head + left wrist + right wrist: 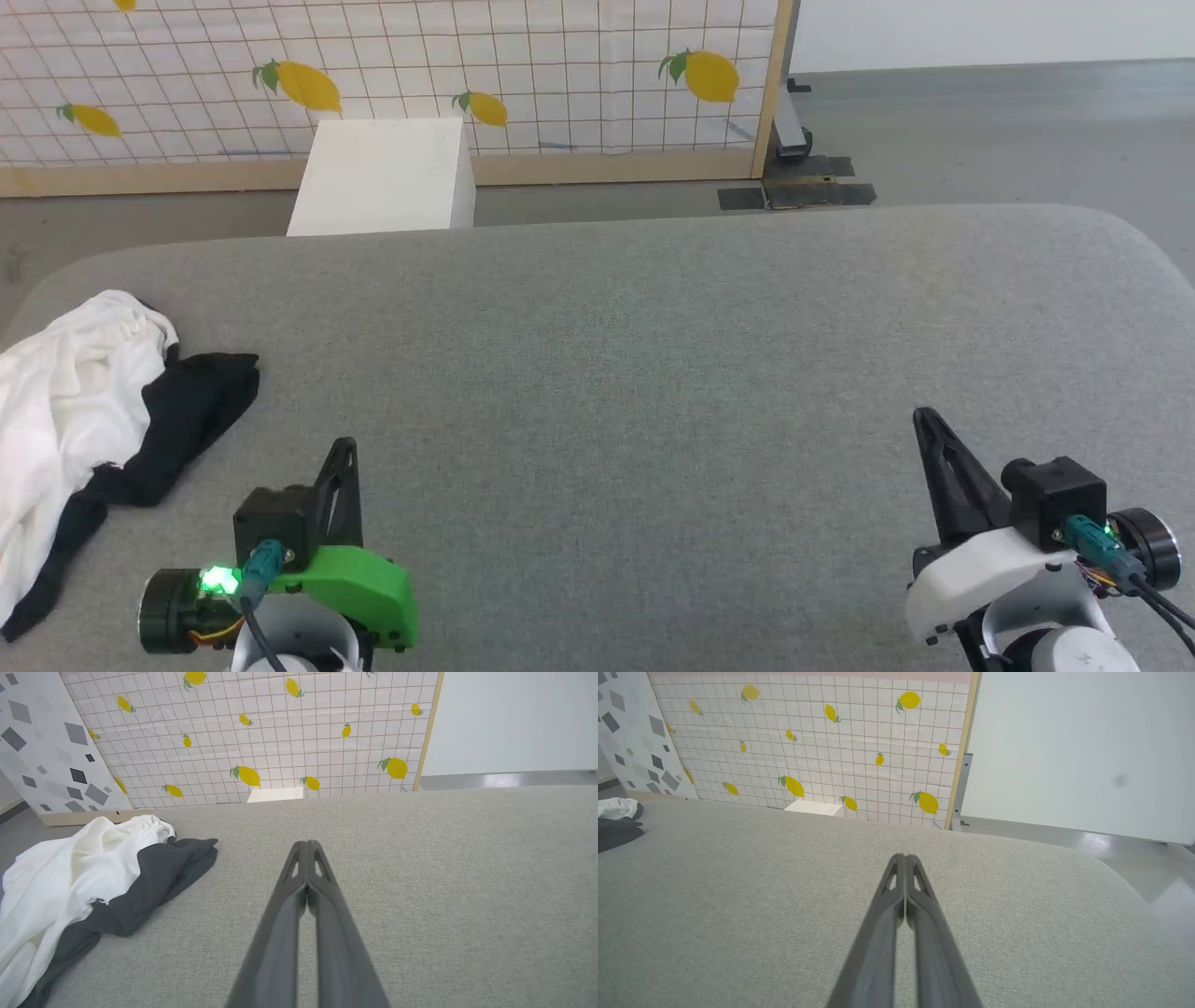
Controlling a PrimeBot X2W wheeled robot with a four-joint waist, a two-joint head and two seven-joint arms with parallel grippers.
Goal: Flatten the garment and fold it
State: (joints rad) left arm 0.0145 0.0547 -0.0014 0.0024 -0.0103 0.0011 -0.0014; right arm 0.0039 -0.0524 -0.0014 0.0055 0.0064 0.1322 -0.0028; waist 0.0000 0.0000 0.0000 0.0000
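The garment point(75, 401) lies crumpled at the far left of the grey padded table point(653, 373), white cloth bunched up with a black sleeve spread to its right. In the left wrist view the garment point(93, 877) sits left of the fingers, apart from them. A corner of the garment point(616, 819) shows at the far left edge of the right wrist view. My left gripper point(347, 446) is shut and empty, a short way right of the black sleeve. My right gripper point(924, 417) is shut and empty, far to the right.
A white box point(383, 177) stands on the floor behind the table's far edge. A tiled lemon-print screen point(392, 75) with a wooden frame runs along the back. The table's corners are rounded, and grey floor point(980, 131) lies beyond at the right.
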